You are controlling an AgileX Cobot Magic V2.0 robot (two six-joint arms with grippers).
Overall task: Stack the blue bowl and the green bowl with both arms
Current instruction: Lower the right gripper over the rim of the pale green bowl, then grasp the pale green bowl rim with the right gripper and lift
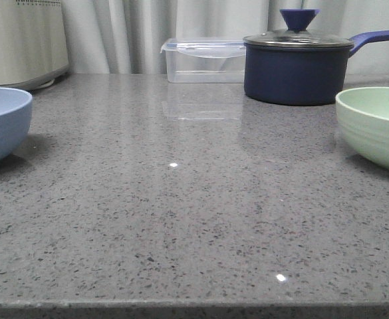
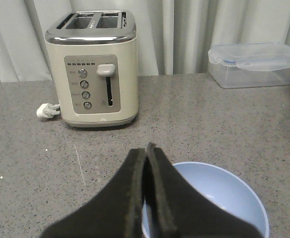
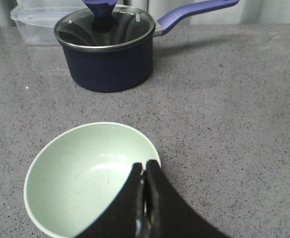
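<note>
1. Blue bowl upright at the far left edge of the counter in the front view, partly cut off by the frame.
2. Green bowl upright at the far right edge, also cut off; well apart from the blue bowl, with bare counter between.
3. Neither arm visible in the front view.
4. Left gripper seen from the left wrist: black fingers pressed together, tips meeting, nothing held between them.
5. Hangs over the near rim of the blue bowl; cannot tell whether touching it. Bowl interior empty.
6. Right gripper seen from the right wrist: fingers likewise closed tip to tip, holding nothing.
7. Sits over the rim of the green bowl; contact cannot be judged. Bowl interior empty.
8. Navy saucepan with glass lid and blue knob at the back right of the counter, handle pointing right, behind the green bowl.
9. Clear container with lid just left of the saucepan, against the curtain.
10. Cream toaster at the back left, behind the blue bowl, its plug lying beside it on the counter.
</note>
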